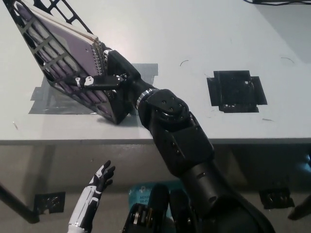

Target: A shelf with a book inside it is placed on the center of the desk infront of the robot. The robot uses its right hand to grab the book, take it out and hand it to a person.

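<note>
A black lattice shelf (34, 29) stands tilted at the desk's upper left, over grey tape. Inside it leans a purple spiral-bound book (68, 41) with its wire spine toward me. My black right hand (109, 73) reaches into the shelf's open end and is open around the book, the thumb lying across the near lattice face and the other fingers hidden behind the spine. My white left hand (97, 187) hangs below the desk edge at the lower left, fingers apart and holding nothing.
The grey desk (209, 43) has a black square plate (236, 91) at its right. Grey tape (53, 99) marks the shelf's place. The desk's front edge runs across the middle; a black floor bracket (48, 202) lies below.
</note>
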Tool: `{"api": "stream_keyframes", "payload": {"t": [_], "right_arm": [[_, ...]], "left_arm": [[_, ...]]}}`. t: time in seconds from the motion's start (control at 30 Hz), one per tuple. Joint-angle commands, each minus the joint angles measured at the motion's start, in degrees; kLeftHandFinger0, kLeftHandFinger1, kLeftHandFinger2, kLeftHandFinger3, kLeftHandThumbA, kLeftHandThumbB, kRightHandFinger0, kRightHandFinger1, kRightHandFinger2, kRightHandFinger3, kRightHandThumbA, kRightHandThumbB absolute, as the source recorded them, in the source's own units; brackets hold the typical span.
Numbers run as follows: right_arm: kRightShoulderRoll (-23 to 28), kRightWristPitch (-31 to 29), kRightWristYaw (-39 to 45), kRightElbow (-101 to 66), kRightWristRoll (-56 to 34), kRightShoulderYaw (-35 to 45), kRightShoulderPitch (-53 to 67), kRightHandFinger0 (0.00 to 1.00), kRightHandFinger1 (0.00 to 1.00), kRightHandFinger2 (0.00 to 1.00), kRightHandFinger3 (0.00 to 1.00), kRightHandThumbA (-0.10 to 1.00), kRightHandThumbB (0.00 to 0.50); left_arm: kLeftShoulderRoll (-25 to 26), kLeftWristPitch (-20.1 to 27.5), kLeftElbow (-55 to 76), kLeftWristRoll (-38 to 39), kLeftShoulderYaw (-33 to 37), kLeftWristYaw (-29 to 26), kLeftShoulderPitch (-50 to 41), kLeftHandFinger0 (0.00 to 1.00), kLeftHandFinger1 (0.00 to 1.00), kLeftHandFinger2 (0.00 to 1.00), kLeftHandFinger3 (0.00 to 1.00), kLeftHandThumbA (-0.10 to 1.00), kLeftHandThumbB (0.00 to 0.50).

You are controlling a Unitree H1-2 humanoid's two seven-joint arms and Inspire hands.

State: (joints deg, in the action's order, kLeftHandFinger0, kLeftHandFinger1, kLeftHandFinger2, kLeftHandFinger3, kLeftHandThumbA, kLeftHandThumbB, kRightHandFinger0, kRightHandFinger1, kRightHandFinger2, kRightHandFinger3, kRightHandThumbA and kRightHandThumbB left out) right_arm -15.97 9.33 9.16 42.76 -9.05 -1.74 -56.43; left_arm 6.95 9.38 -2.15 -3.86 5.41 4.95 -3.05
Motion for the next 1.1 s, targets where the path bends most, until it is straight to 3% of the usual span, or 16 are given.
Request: {"api": "stream_keyframes", "payload": {"t": [0.0, 0.4, 0.47, 0.5, 0.53, 0.57, 0.6, 0.63, 0.67, 0.7, 0.73, 0.8, 0.83, 0.9, 0.93, 1.07], "right_arm": [[-1.96, -3.96, 1.66, 0.86, -2.15, 1.1, -4.85, 1.0, 1.0, 1.0, 1.0, 0.95, 0.408], [-1.18, -7.62, 1.79, 4.17, 0.05, -0.1, -6.72, 1.0, 1.0, 1.0, 1.0, 0.98, 0.41], [-0.88, -8.72, 0.9, 4.79, 1.54, -1.02, -6.9, 1.0, 1.0, 1.0, 1.0, 0.98, 0.356], [-0.33, -8.41, -0.5, 5.27, 3.52, -2.22, -7.63, 1.0, 1.0, 1.0, 1.0, 0.92, 0.209], [-0.21, -8.13, -0.97, 5.68, 4.11, -2.56, -8.06, 1.0, 1.0, 1.0, 1.0, 0.88, 0.208], [-0.13, -7.41, -1.51, 5.83, 4.51, -2.78, -8.32, 0.84, 0.92, 0.99, 1.0, 0.82, 0.161], [0.33, -6.46, -2.71, 6.32, 6.52, -4.19, -8.93, 0.41, 0.54, 0.61, 0.65, 0.82, 0.08], [0.69, -5.32, -3.54, 6.86, 8.22, -5.42, -9.62, 0.13, 0.23, 0.27, 0.34, 0.82, 0.049], [0.93, -4.61, -4.07, 7.25, 9.32, -6.27, -10.1, 0.03, 0.06, 0.13, 0.2, 0.81, 0.037], [1.25, -3.88, -5.37, 7.58, 11.76, -8.26, -10.48, 0.01, 0.01, 0.03, 0.05, 0.82, 0.019], [1.35, -3.61, -5.29, 7.57, 12.62, -9.28, -10.34, 0.0, 0.0, 0.04, 0.0, 0.93, 0.016], [1.42, -3.28, -5.36, 7.66, 12.53, -9.81, -10.36, 0.0, 0.02, 0.09, 0.01, 0.95, 0.003], [1.47, -3.17, -5.58, 7.43, 12.67, -10.06, -10.1, 0.0, 0.1, 0.25, 0.08, 1.0, 0.004], [1.51, -3.97, -6.05, 7.43, 12.54, -9.98, -9.7, 0.0, 0.18, 0.42, 0.19, 1.0, 0.016], [1.47, -5.25, -6.28, 7.93, 12.21, -9.58, -9.67, 0.0, 0.26, 0.54, 0.33, 1.0, 0.004], [1.41, -5.51, -7.38, 7.3, 12.17, -8.89, -9.24, 0.0, 0.29, 0.58, 0.45, 1.0, 0.0]], "left_arm": [[0.23, -0.73, 2.06, -0.14, 0.03, 0.57, 0.42, 1.0, 1.0, 1.0, 1.0, 1.0, 0.247], [0.24, -1.3, 2.22, -0.02, 0.13, 0.67, 0.94, 1.0, 1.0, 1.0, 1.0, 1.0, 0.268], [0.26, -1.3, 2.16, -0.03, 0.16, 0.68, 1.0, 1.0, 1.0, 1.0, 1.0, 1.0, 0.264], [0.29, -1.38, 2.05, 0.06, 0.07, 0.69, 1.4, 1.0, 1.0, 1.0, 1.0, 1.0, 0.265], [0.38, -1.34, 2.05, -0.02, 0.0, 0.63, 1.52, 1.0, 1.0, 1.0, 1.0, 1.0, 0.265], [0.44, -1.28, 2.05, -0.17, -0.01, 0.58, 1.56, 1.0, 1.0, 1.0, 1.0, 1.0, 0.265], [0.53, -1.2, 2.04, -0.33, -0.04, 0.5, 1.65, 1.0, 1.0, 1.0, 1.0, 1.0, 0.266], [0.6, -1.09, 2.04, -0.3, -0.13, 0.48, 1.8, 1.0, 1.0, 1.0, 1.0, 1.0, 0.267], [0.65, -1.02, 2.03, -0.25, -0.19, 0.47, 1.91, 1.0, 1.0, 1.0, 1.0, 1.0, 0.267], [0.65, -0.95, 2.0, -0.16, -0.25, 0.46, 2.01, 1.0, 1.0, 1.0, 1.0, 1.0, 0.275], [0.6, -0.84, 1.86, 0.18, -0.3, 0.56, 2.15, 1.0, 1.0, 1.0, 1.0, 1.0, 0.288], [0.53, -0.69, 1.71, 0.66, -0.37, 0.71, 2.34, 1.0, 1.0, 1.0, 1.0, 1.0, 0.289], [0.49, -0.46, 1.57, 0.55, -0.3, 0.66, 2.43, 1.0, 1.0, 1.0, 1.0, 1.0, 0.288], [0.51, -0.51, 1.58, 0.51, -0.18, 0.75, 2.62, 1.0, 1.0, 1.0, 1.0, 1.0, 0.283], [0.62, -0.75, 1.66, 0.51, -0.18, 0.82, 2.8, 1.0, 1.0, 1.0, 1.0, 1.0, 0.284], [0.68, -1.14, 1.89, 0.31, -0.3, 0.61, 2.99, 1.0, 1.0, 1.0, 1.0, 1.0, 0.294]]}}
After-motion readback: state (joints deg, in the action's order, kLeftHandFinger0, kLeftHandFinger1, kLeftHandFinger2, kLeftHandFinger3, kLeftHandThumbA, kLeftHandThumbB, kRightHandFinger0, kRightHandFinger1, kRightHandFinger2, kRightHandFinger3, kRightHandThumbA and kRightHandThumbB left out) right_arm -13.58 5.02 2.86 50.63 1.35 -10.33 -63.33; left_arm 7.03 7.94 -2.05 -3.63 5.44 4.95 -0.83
